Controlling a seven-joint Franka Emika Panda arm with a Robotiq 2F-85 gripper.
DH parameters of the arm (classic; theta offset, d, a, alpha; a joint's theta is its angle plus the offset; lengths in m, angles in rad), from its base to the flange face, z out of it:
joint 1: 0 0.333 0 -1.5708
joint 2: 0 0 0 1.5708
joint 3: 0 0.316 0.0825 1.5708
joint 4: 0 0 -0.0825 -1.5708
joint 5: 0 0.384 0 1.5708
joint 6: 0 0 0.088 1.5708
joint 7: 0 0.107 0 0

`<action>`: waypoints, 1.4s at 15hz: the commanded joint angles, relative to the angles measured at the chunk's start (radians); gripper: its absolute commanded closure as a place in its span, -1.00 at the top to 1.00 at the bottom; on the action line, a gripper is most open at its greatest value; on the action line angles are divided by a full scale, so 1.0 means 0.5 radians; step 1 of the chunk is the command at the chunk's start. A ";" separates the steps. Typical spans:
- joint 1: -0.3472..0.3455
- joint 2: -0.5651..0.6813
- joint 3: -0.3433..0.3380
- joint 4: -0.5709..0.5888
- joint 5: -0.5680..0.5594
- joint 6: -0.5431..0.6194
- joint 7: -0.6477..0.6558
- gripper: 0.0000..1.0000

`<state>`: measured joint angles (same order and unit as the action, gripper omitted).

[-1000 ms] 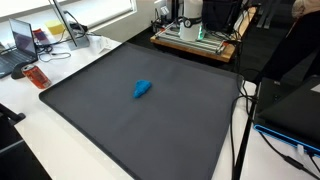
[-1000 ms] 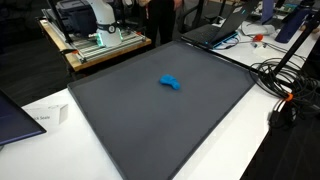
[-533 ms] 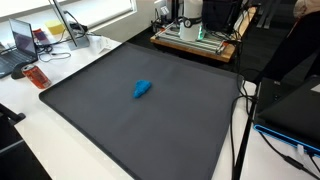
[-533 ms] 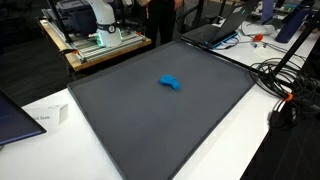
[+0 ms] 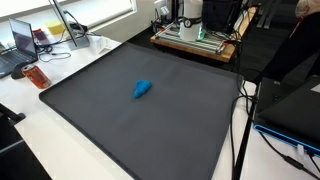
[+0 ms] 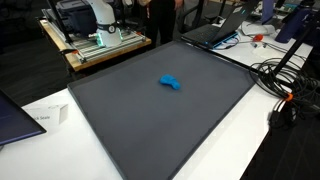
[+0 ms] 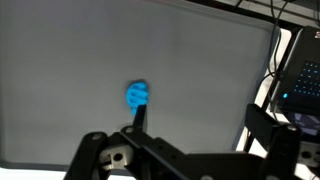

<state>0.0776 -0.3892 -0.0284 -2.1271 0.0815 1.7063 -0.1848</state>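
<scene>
A small blue object (image 5: 142, 89) lies near the middle of a large dark grey mat (image 5: 100, 120); both show in both exterior views, the object (image 6: 171, 83) on the mat (image 6: 140, 120). In the wrist view the blue object (image 7: 137, 95) lies on the mat (image 7: 190, 60), far below the camera. My gripper (image 7: 178, 138) shows only in the wrist view, high above the mat. Its dark fingers (image 7: 264, 125) stand wide apart with nothing between them. The blue object is left of the gap between them. Of the arm and gripper, only the arm's lower part shows in the exterior views.
A bench with equipment (image 5: 198, 35) stands behind the mat. Laptops and clutter (image 5: 25, 45) lie on the white table beside it. Cables (image 6: 285, 85) run along the mat's edge, with a laptop (image 6: 215, 32) at its far corner. A white box (image 6: 52, 115) sits near another corner.
</scene>
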 commanded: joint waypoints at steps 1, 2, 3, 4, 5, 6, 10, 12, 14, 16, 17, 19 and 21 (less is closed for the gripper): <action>0.018 0.264 0.009 0.266 0.137 -0.072 -0.018 1.00; 0.016 0.329 0.023 0.323 0.156 -0.082 0.011 1.00; 0.013 0.400 0.050 0.382 0.154 -0.074 0.063 1.00; 0.011 0.463 0.073 0.433 0.141 -0.064 0.104 1.00; 0.009 0.536 0.099 0.490 0.110 -0.056 0.161 1.00; 0.009 0.608 0.124 0.544 0.095 -0.050 0.235 1.00; 0.018 0.870 0.197 0.725 -0.001 -0.008 0.500 1.00; 0.025 0.995 0.209 0.804 -0.088 0.034 0.672 1.00; 0.034 1.121 0.204 0.892 -0.153 0.039 0.793 1.00; 0.044 1.252 0.191 0.987 -0.214 0.021 0.893 1.00; 0.047 1.329 0.183 1.044 -0.242 0.005 0.931 1.00; 0.057 1.476 0.164 1.156 -0.285 -0.023 0.997 1.00; 0.072 1.624 0.142 1.271 -0.318 -0.048 1.061 1.00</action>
<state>0.0903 0.3055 0.0653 -1.6161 -0.0432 1.7316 0.2880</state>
